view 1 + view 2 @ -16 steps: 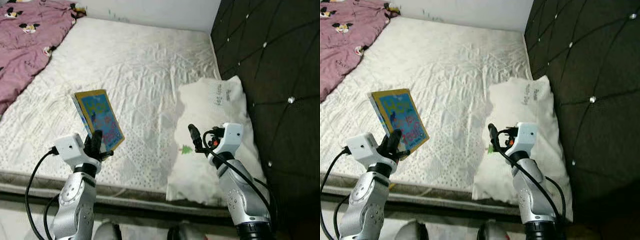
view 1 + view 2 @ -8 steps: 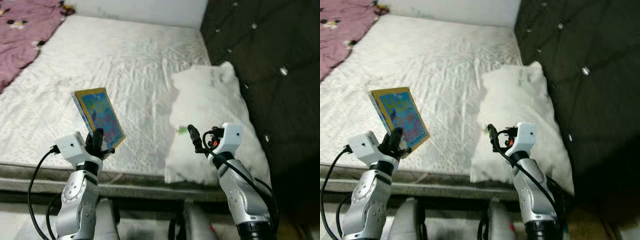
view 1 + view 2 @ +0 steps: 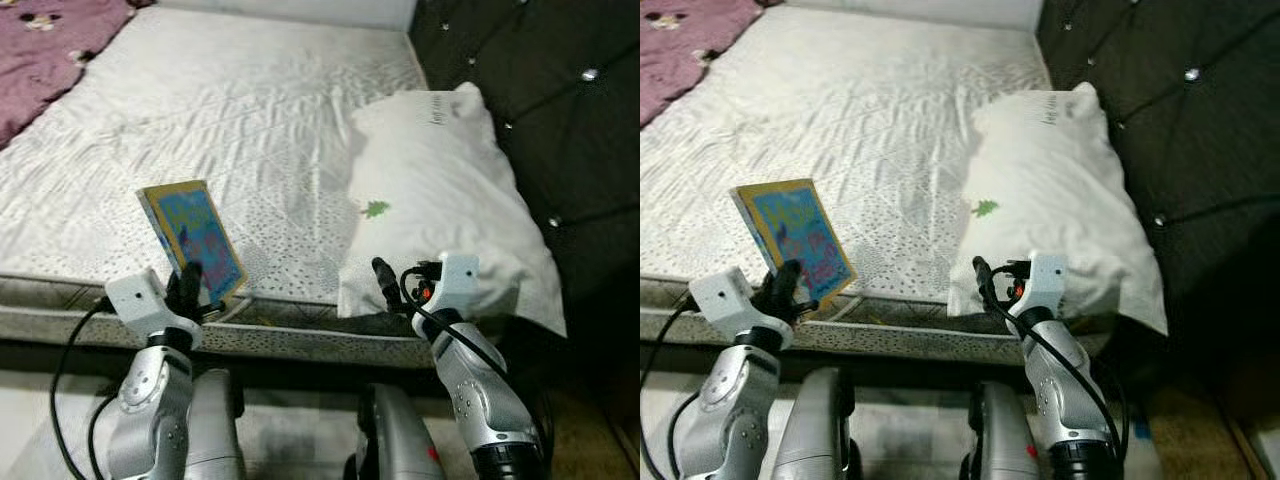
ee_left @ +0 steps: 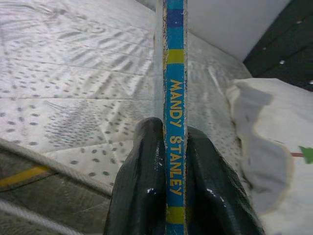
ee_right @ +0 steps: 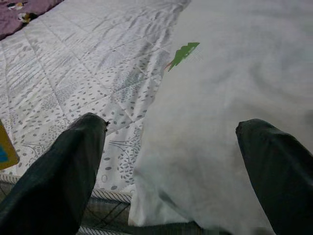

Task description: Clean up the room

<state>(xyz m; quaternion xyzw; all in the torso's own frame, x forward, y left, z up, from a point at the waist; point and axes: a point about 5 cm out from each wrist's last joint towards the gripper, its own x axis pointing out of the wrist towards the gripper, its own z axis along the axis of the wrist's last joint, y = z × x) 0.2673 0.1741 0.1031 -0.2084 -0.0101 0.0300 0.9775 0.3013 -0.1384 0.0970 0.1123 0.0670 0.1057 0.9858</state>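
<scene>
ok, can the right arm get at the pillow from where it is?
Probably yes. The right pincer is open and aimed at the pillow, whose near edge lies just ahead at the mattress edge, with nothing between. The left pincer is busy holding the book.

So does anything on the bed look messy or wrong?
The white pillow lies crooked, one corner hanging past the mattress edge. A pink blanket is bunched in the far corner. The left gripper holds the book upright.

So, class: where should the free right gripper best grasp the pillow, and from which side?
Probably the pillow's near corner overhanging the mattress edge, approached from the near long side of the bed. The open right gripper already faces that soft edge, which should bunch between the fingers.
</scene>
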